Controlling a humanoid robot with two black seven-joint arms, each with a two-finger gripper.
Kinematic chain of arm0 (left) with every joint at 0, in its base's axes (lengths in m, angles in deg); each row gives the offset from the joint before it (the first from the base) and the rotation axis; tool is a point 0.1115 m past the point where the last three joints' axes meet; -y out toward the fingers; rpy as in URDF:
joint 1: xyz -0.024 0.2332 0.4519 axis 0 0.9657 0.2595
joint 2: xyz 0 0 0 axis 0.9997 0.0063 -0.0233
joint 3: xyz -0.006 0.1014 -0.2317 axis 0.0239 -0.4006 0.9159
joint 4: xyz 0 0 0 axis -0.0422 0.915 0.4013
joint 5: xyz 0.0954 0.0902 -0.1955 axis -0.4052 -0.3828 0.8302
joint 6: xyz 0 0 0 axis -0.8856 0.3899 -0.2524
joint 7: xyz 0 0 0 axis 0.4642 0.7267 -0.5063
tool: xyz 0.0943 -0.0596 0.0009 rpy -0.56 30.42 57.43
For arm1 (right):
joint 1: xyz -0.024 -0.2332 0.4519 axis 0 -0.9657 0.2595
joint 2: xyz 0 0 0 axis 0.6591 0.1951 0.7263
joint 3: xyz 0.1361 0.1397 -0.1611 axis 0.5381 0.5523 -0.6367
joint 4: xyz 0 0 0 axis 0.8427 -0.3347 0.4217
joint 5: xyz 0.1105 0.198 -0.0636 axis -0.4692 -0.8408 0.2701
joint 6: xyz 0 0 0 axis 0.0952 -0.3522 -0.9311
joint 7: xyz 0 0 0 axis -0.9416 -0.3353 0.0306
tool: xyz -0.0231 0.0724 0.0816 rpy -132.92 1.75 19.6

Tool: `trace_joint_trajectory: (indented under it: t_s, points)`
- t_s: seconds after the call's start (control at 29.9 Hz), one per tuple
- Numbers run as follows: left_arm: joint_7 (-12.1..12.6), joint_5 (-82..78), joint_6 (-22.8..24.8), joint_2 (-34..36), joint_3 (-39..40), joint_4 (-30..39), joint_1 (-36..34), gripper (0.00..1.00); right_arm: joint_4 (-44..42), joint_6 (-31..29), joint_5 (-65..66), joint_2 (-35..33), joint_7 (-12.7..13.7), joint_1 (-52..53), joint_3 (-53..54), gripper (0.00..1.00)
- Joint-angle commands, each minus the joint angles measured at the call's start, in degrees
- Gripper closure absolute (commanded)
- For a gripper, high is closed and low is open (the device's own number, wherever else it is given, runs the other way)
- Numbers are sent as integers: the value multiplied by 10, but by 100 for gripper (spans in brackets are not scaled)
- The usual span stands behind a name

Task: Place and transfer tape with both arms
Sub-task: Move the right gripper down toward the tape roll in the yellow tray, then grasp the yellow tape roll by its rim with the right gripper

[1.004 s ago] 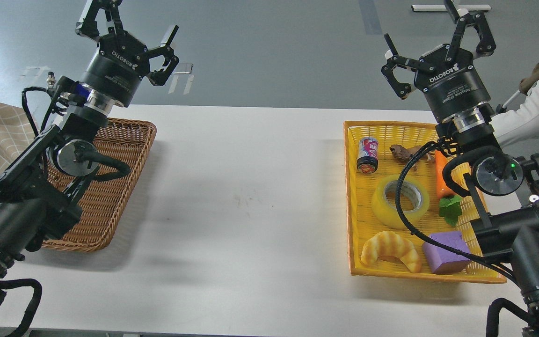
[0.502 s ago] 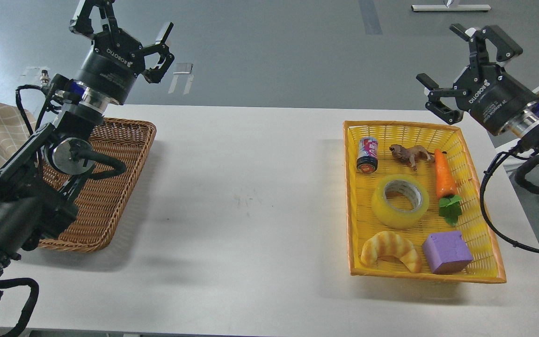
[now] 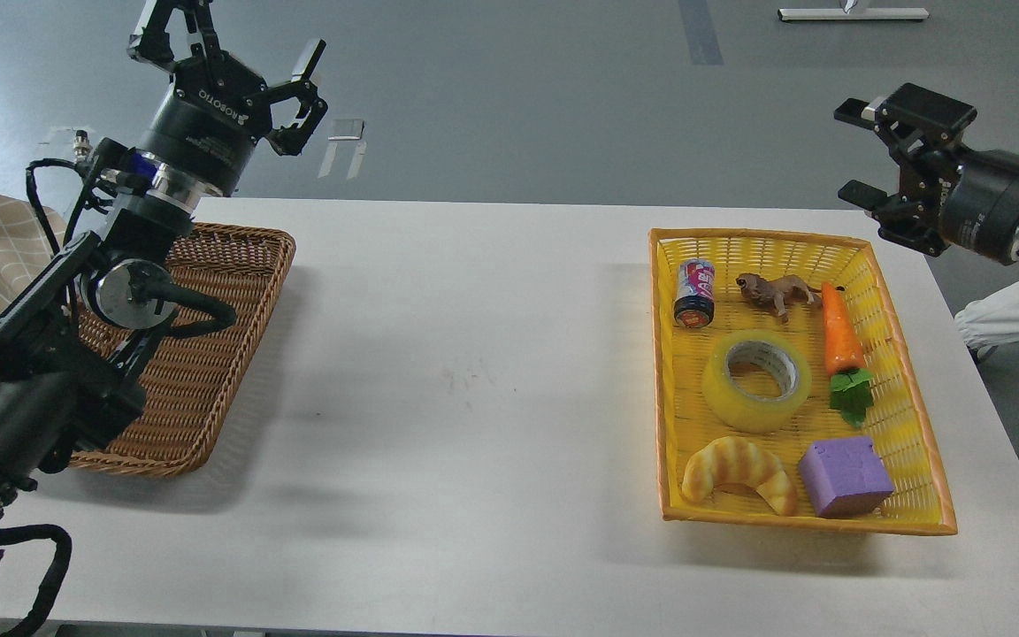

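Observation:
The tape [image 3: 757, 380], a wide translucent yellow roll with a grey-white core, lies flat in the middle of the yellow basket [image 3: 669, 372] at the right. My right gripper [image 3: 857, 150] is open and empty, turned sideways above the basket's far right corner, well clear of the tape. My left gripper [image 3: 226, 44] is open and empty, raised high over the far end of the brown wicker basket [image 3: 209, 372] at the left.
In the yellow basket with the tape lie a small can [image 3: 694, 293], a toy animal [image 3: 775, 290], a carrot [image 3: 840, 341], a croissant [image 3: 738, 474] and a purple block [image 3: 845, 476]. The white table [image 3: 474, 398] spans between the baskets.
My right arm has swung out to the right, off the yellow basket, and its gripper has turned from upright to sideways. The left gripper has shifted slightly left. The tape has not moved.

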Motion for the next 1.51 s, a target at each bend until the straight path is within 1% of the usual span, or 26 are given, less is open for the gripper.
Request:
trace_joint_trajectory:
  t_s: [0.0, 0.1, 0.17, 0.23, 0.27, 0.37, 0.47, 0.74, 1.0, 1.24, 1.37, 1.47]
  points:
    - [0, 0, 0, 1, 0, 0, 0, 2, -1, 0, 31, -15, -6, 33, -64, 0]
    - [0, 0, 0, 1, 0, 0, 0, 2, 6, 0, 100, -26, -10, 57, -102, 0]
    - [0, -1, 0, 0, -1, 0, 0, 2, 9, 0, 194, -28, -10, 62, -108, 0]
    - [0, 0, 0, 0, -1, 0, 0, 2, 9, 0, 258, -26, -10, 62, -108, 0]
    - [0, -1, 0, 0, -1, 0, 0, 2, 9, 0, 319, -24, -10, 61, -108, 0]
    - [0, 0, 0, 1, 0, 0, 0, 2, 18, 0, 423, -10, -10, 58, -115, 0]
    - [0, 0, 0, 2, 0, 0, 0, 2, 26, 0, 461, 6, -10, 58, -142, 0]
    - [0, 0, 0, 2, 1, 0, 0, 2, 36, 0, 496, 29, -9, 57, -212, 0]
    - [0, 0, 0, 2, 0, 0, 1, 2, 31, 0, 541, 43, -9, 33, -217, 0]
    - [0, 0, 0, 2, 0, 0, 1, 2, 18, 0, 544, 67, -9, 28, -216, 0]
    - [0, 0, 0, 2, 1, 0, 1, 2, -2, 0, 544, 84, -9, 28, -216, 4]
    - [0, 0, 0, 2, 1, 0, 1, 2, -5, 0, 544, 87, -9, 27, -216, 4]
